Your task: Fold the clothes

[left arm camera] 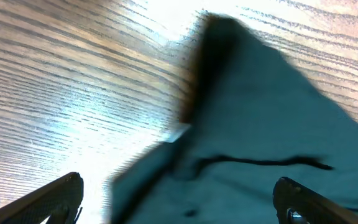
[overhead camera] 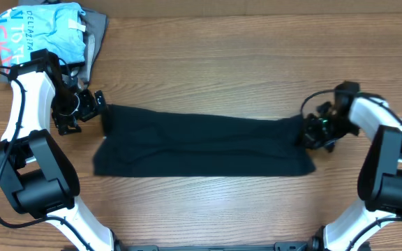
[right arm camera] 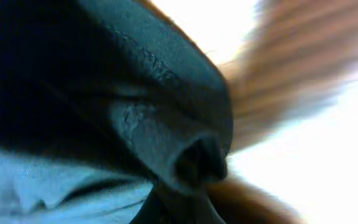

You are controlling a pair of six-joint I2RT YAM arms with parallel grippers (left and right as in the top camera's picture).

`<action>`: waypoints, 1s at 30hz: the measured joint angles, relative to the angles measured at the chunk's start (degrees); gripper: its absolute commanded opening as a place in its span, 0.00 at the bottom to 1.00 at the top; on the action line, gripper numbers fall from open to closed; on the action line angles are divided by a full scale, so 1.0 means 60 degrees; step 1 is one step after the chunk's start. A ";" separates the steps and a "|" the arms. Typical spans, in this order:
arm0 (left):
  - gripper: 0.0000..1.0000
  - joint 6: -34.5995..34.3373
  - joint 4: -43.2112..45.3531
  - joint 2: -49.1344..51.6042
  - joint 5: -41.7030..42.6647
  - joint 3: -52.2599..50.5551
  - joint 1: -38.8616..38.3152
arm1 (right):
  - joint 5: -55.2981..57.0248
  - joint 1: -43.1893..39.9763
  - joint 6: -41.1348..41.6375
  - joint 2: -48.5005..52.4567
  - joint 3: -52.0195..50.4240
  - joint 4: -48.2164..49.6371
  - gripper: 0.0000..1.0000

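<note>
Across the middle of the bench point(overhead camera: 208, 66) we see the black T-shirt point(overhead camera: 201, 146) lying as one long, flat band, running from beside the left arm point(overhead camera: 30, 104) to beside the right arm point(overhead camera: 375, 118). Its upper left corner is bunched into a small raised fold, and the left jaws sit right at that corner. In the left wrist view the left jaws are spread wide, one finger point(left arm camera: 58, 196) low at the left edge over bare wood and the other finger point(left arm camera: 306, 199) low at the right, with the dark cloth lying between and ahead of them. The right jaws are at the band's right end, against its edge. The right wrist view is filled by a blurred ridge of black fabric very close to the lens, and the right jaws are pinching it. At the bench's far left corner, well apart from the T-shirt, a light blue printed shirt point(overhead camera: 44, 28) rests on a grey garment point(overhead camera: 98, 35).
</note>
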 measured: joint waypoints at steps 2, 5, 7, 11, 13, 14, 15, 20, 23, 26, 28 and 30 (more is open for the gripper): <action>1.00 0.0000 -0.0047 0.0000 0.0000 0.0000 0.0000 | 0.0594 -0.0328 0.0149 0.0040 0.0470 -0.0415 0.04; 1.00 0.0000 -0.0080 0.0000 0.0000 0.0000 0.0000 | 0.1224 -0.0630 0.0302 0.0058 0.1184 -0.0863 0.04; 1.00 0.0000 -0.0084 0.0000 0.0000 0.0000 0.0000 | 0.1457 -0.0641 0.0353 0.0058 0.1541 -0.1093 0.04; 1.00 0.0000 -0.0084 0.0000 0.0000 0.0000 0.0000 | 0.1566 -0.0291 0.0375 0.0015 0.1810 -0.1188 0.04; 1.00 0.0000 -0.0080 0.0000 0.0000 0.0000 0.0000 | 0.1450 0.0018 0.0364 -0.0022 0.1810 -0.1180 0.04; 1.00 0.0000 -0.0084 0.0000 0.0000 0.0000 0.0000 | 0.1373 0.0226 0.0346 -0.0044 0.1814 -0.1158 0.04; 1.00 0.0000 -0.0084 0.0000 0.0000 0.0000 0.0000 | 0.1260 0.0477 0.0342 -0.0080 0.1814 -0.1147 0.04; 1.00 0.0000 -0.0084 0.0000 0.0000 0.0000 0.0000 | 0.0743 0.1636 0.0331 -0.0171 0.1814 -0.1100 0.04; 1.00 0.0000 -0.0084 0.0000 0.0000 0.0000 0.0000 | 0.0255 0.2167 0.0331 -0.0171 0.1814 -0.0969 0.04; 1.00 0.0000 -0.0084 0.0000 0.0000 0.0000 0.0000 | -0.0284 0.2688 0.0331 -0.0171 0.1814 -0.0849 0.04; 1.00 0.0000 -0.0084 0.0000 0.0000 0.0000 0.0000 | -0.0437 0.2896 0.0328 -0.0175 0.1825 -0.0863 0.04; 1.00 0.0000 -0.0084 0.0000 0.0000 0.0000 0.0000 | -0.0543 0.3056 0.0331 -0.0175 0.1905 -0.1049 0.04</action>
